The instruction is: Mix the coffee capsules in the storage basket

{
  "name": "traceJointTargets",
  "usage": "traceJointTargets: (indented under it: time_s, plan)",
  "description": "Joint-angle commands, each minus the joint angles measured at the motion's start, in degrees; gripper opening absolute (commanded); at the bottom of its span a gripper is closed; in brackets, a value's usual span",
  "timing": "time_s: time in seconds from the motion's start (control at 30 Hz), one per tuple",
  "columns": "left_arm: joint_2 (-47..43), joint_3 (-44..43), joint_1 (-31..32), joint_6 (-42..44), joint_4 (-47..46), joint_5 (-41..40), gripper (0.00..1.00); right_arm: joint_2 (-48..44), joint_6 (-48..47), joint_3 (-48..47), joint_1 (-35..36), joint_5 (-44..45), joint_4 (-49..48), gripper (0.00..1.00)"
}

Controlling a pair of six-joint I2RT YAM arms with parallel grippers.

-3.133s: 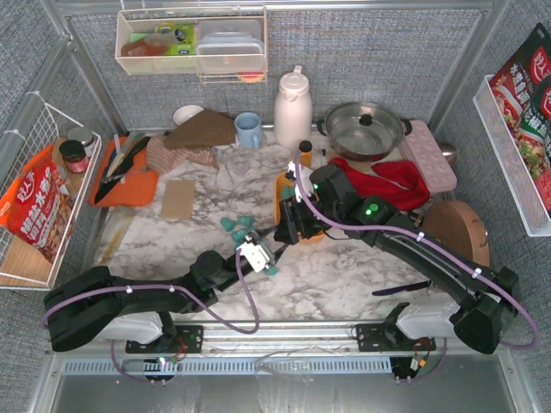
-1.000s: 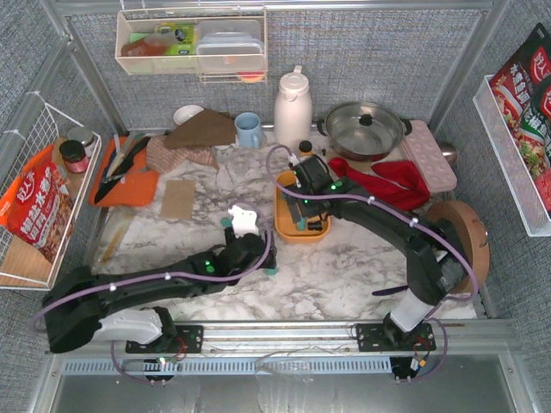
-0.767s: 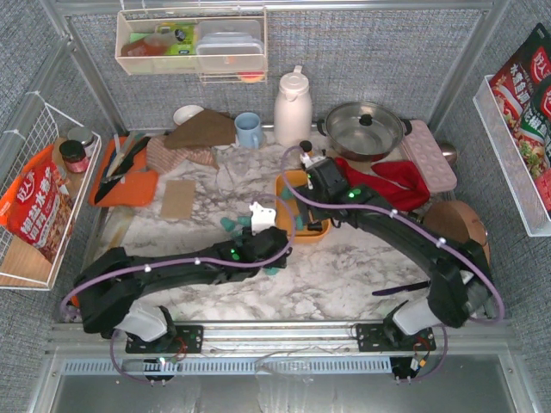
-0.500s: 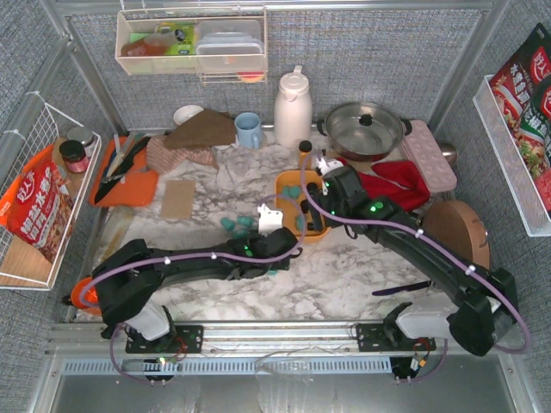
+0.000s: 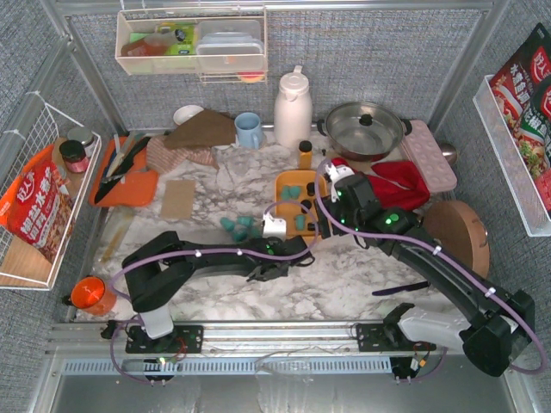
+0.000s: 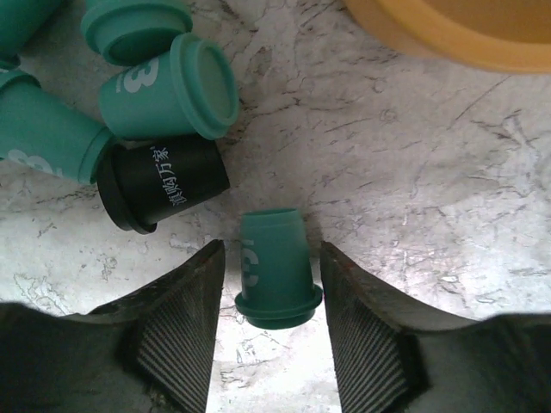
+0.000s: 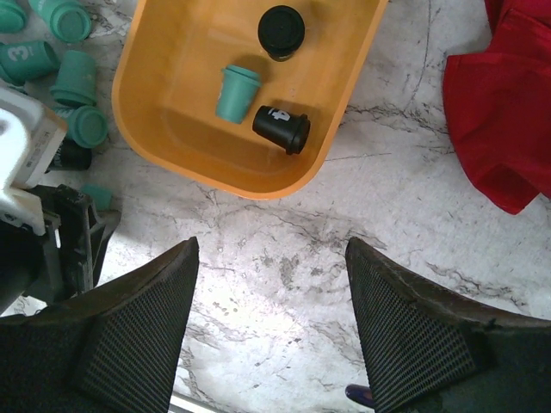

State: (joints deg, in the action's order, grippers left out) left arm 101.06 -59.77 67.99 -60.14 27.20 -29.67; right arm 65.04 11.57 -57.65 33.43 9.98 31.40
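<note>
The orange storage basket (image 5: 279, 206) sits mid-table and holds several teal and black capsules (image 7: 281, 129). More teal coffee capsules (image 5: 234, 226) lie on the marble to its left. My left gripper (image 5: 267, 271) is low over the table, near of that cluster. Its jaws are open and straddle a lone teal capsule (image 6: 274, 271), with narrow gaps on both sides. A black capsule (image 6: 164, 191) and teal ones (image 6: 172, 95) lie just beyond, and the basket's rim (image 6: 465, 34) shows beyond on the right. My right gripper (image 7: 270, 245) is open and empty over bare marble, near of the basket (image 7: 172, 163).
A white thermos (image 5: 293, 107), lidded pot (image 5: 366, 129), blue mug (image 5: 249, 129) and small amber bottle (image 5: 305, 153) stand at the back. A red cloth (image 5: 392, 181) and pink egg tray (image 5: 428, 155) lie right of the basket. An orange cup (image 5: 90, 292) sits near left.
My left gripper has turned and come down over the lone teal capsule, its jaws narrowing. My right gripper has moved from over the basket toward the right.
</note>
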Motion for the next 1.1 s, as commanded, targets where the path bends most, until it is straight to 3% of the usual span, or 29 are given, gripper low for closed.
traceJointTargets:
  time_s: [0.0,0.27,0.43,0.73,0.9,1.07]
  plan:
    - [1.5,-0.9,0.2,-2.3,3.9,-2.3,0.54,-0.5,0.7,0.2,0.1,-1.1,0.2,0.73]
    - [1.6,-1.1,0.4,-1.9,3.2,-2.9,0.33,-1.2,0.9,0.2,0.1,-1.6,0.8,0.73]
    - [-4.2,0.5,0.6,3.5,-3.6,-3.2,0.29,-2.9,1.5,0.2,0.1,-4.4,1.1,0.73]
    - [-23.3,17.4,0.6,26.7,-40.2,0.0,0.25,-5.8,2.9,-1.4,0.6,-11.4,2.3,0.74]
    - [-27.7,27.1,0.6,44.1,-62.4,3.8,0.19,-6.6,4.7,-3.0,2.3,-14.1,1.5,0.74]
    - [-28.5,32.9,0.6,57.5,-78.2,8.2,0.15,-6.4,7.3,-3.4,5.3,-16.6,-1.1,0.74]
